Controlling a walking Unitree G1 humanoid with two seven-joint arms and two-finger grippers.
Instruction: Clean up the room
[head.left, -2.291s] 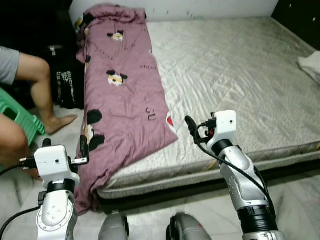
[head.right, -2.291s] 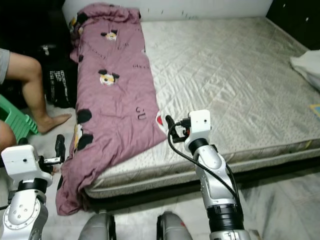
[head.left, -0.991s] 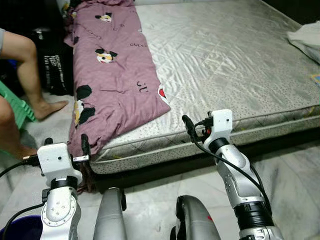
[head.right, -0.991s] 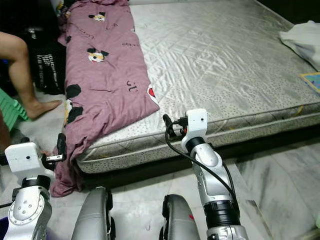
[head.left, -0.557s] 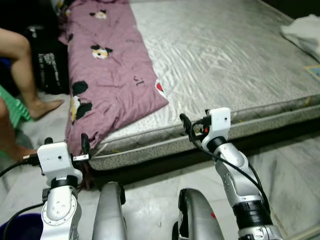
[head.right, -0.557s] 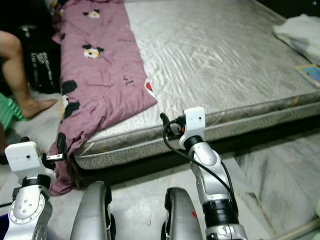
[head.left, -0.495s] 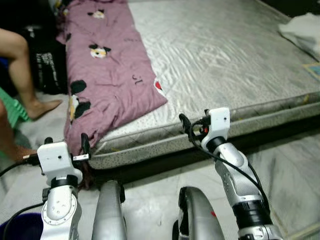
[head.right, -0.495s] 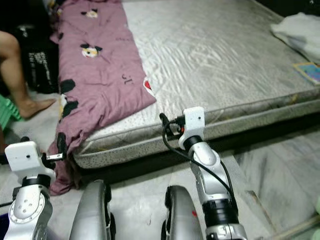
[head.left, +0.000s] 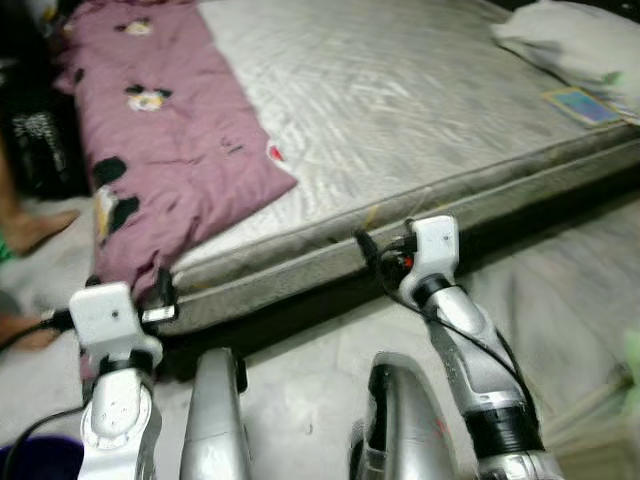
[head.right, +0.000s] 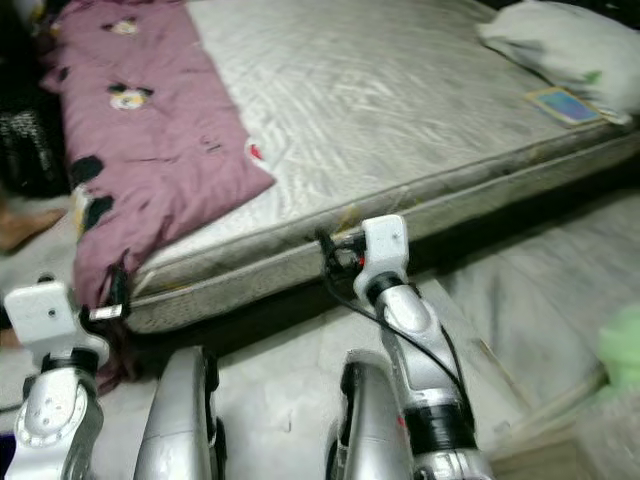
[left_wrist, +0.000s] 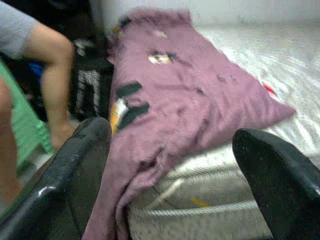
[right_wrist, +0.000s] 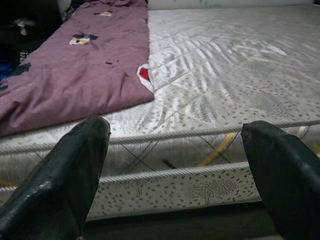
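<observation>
the purple blanket (head.left: 165, 150) is lying folded long and narrow down the left side of the mattress (head.left: 400, 110), its near end spilling over the mattress corner and hanging toward the floor (head.right: 280, 370). that overhang is likely why it reads as the thing to tidy: it is half on, half off, and the hanging part is sitting just ahead of the left gripper (head.left: 160, 290).

the left gripper is hovering low beside that drooping corner, fingers spread wide in the left wrist view with nothing between them, the blanket (left_wrist: 190, 100) lying ahead of them. the right gripper (head.left: 365, 250) is hanging in front of the mattress's near edge, also spread wide and gripping nothing; the right wrist view is looking straight at the mattress side (right_wrist: 200, 175) and the blanket's corner (right_wrist: 100, 85) on top.

for open room: the middle and right of the mattress are giving a broad flat run for spreading or refolding. at the far right corner a white pillow (head.left: 570, 45) and a small flat booklet (head.left: 580, 103) are sitting near the edge, well apart from the blanket. on the left a person's foot (head.left: 35, 228) is resting on the floor near the hanging cloth, so i judge the left arm is having the tighter space. the robot's own legs are standing close to the mattress's near edge.
</observation>
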